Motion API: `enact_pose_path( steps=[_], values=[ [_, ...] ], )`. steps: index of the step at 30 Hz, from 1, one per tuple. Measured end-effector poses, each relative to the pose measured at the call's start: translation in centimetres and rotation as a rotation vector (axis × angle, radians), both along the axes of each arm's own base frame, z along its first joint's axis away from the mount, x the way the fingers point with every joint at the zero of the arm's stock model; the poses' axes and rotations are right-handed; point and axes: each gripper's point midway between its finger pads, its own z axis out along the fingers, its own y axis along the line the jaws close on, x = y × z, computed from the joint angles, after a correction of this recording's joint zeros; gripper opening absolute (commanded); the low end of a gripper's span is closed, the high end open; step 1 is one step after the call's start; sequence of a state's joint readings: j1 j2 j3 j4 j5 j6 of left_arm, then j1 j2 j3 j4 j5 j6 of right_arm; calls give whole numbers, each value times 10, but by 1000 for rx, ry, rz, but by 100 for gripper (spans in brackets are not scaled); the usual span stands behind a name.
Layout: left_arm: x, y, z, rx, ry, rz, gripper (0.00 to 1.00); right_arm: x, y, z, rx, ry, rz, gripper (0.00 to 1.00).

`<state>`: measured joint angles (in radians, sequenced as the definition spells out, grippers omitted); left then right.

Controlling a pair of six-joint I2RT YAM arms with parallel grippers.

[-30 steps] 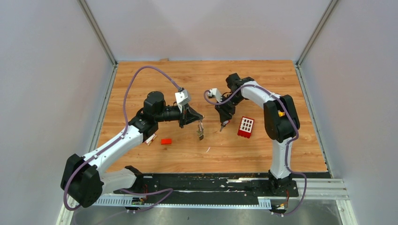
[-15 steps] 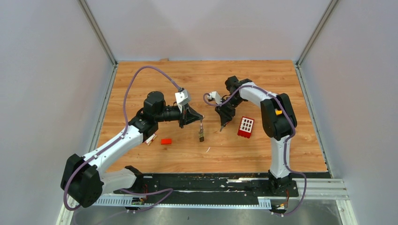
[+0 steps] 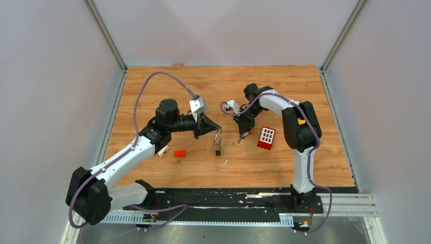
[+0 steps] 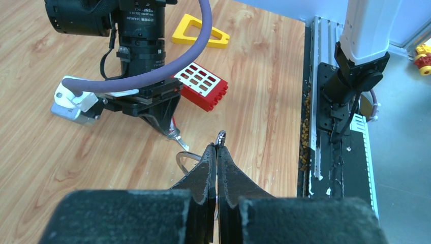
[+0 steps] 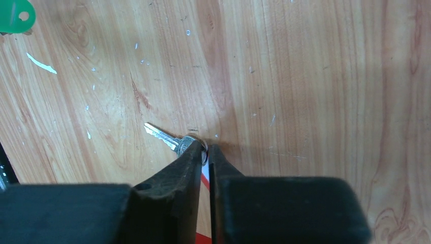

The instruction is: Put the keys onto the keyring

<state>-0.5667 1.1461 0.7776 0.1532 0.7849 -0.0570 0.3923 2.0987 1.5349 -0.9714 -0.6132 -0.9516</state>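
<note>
My left gripper (image 3: 218, 127) (image 4: 216, 148) is shut on the thin silver keyring (image 4: 185, 157), whose wire loop shows beside and above the fingertips. The ring hangs above the table with a green-headed key (image 3: 217, 150) dangling below it. A little to the right, my right gripper (image 3: 242, 135) (image 5: 207, 148) points down at the table and is shut on the head of a small silver key (image 5: 163, 134) with some red on it. Its blade sticks out to the left of the fingers. A green key head (image 5: 16, 14) shows at the top left corner of the right wrist view.
A red block with white squares (image 3: 266, 137) (image 4: 202, 86) lies just right of the right gripper. A small red block (image 3: 180, 153) lies under the left arm. A yellow plastic triangle (image 4: 199, 36) lies beyond the right arm. A white scrap (image 3: 224, 162) lies on the wood.
The right gripper moved slightly left and down and its jaws closed on the key. The key hanging from the ring swung a little. The left arm held still.
</note>
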Motion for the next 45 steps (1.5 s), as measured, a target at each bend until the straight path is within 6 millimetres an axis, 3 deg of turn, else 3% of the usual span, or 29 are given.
enact_pose_path(
  steps=[4, 12, 22, 26, 30, 45],
  values=[
    [0, 0, 0, 0, 0, 0, 0, -1, 0, 0, 1, 2, 1, 0],
    [0, 0, 0, 0, 0, 0, 0, -6, -1, 2, 0, 20, 3, 0],
    [0, 0, 0, 0, 0, 0, 0, 8, 5, 28, 26, -54, -55, 0],
    [0, 0, 0, 0, 0, 0, 0, 25, 8, 26, 8, -106, -112, 0],
    [0, 0, 0, 0, 0, 0, 0, 27, 8, 25, -1, -113, -122, 1],
    [0, 0, 0, 0, 0, 0, 0, 17, 12, 13, -20, -92, -133, 5]
  ],
)
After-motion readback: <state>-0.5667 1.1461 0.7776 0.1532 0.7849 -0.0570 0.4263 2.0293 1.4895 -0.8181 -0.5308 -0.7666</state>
